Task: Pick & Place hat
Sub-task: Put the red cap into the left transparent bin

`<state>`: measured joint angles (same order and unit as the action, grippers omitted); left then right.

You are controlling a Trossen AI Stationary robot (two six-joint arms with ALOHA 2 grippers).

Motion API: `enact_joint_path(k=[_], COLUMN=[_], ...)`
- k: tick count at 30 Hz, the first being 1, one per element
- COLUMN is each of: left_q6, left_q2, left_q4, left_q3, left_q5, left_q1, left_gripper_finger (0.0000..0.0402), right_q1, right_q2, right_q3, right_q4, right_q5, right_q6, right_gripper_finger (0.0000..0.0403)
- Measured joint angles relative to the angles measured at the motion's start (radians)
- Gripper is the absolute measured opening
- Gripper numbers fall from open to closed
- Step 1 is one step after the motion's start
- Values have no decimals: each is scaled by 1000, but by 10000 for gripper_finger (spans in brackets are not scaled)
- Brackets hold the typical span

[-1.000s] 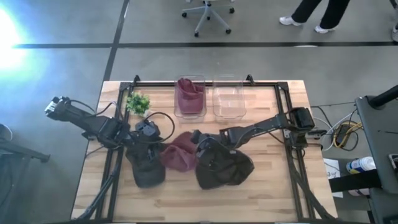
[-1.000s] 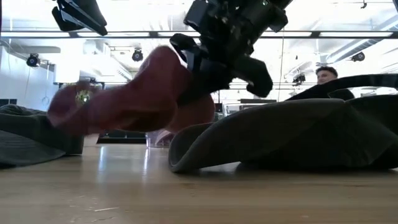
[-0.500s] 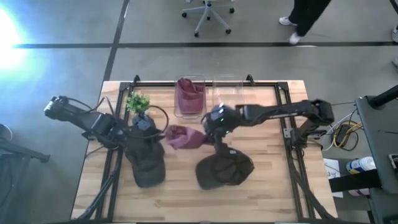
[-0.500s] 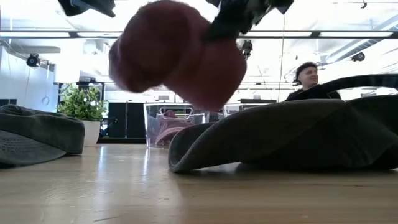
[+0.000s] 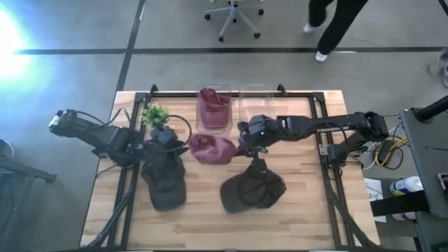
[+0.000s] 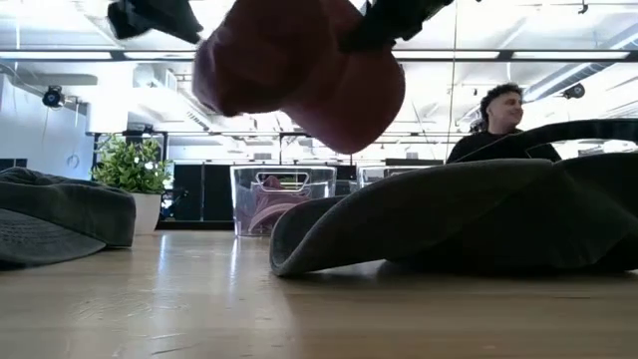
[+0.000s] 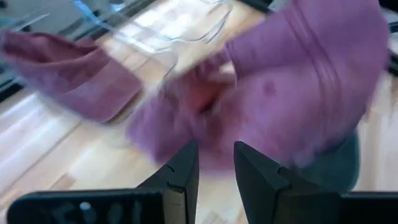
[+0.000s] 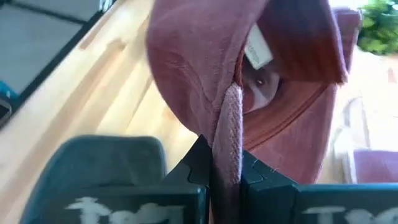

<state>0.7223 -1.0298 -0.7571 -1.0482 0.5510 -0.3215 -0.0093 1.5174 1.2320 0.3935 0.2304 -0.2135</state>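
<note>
High view: wood table (image 5: 301, 217) on grey floor, right fingers (image 5: 241, 145) pinching maroon hat (image 5: 212, 148), left fingers (image 7: 211, 168) narrowly apart.

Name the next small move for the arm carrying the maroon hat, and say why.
Probably hold it up in front of the bins at the table's back edge, for the left gripper to take hold of too. The right gripper is shut on the maroon hat, lifted clear of the table and just short of the bin holding a maroon hat; the empty clear bin sits beside it.
</note>
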Motion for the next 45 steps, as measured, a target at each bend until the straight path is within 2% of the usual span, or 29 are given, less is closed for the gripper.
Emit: enact_joint_path(k=[5,8,15,18,24,29,38,45], left_q6=[-55,-63,-218,-254,-302,-319,-407,-505], left_q2=[-65,-113,-243,-300,-387,-411,-399,-300], left_q4=[206,324,647,712,758,780,757,656], left_q3=[69,112,133,126,118,117,115,36], left_q5=[-215,-286,-329,-373,-378,-376,-375,-374], left_q1=[100,130,156,173,189,191,194,196], left_gripper_finger=[94,94,94,94,94,94,94,94], right_q1=[18,25,36,60,91,93,116,116], right_q2=[44,57,76,95,126,128,117,116], right_q3=[25,49,60,69,116,120,131,126], right_q4=[2,-4,-15,-7,15,30,24,79], right_q5=[-30,-36,-52,-52,-53,-98,-130,-129], right_q6=[-83,-110,-153,-176,-255,-282,-301,-300], right_gripper_finger=[13,13,13,13,13,13,13,13])
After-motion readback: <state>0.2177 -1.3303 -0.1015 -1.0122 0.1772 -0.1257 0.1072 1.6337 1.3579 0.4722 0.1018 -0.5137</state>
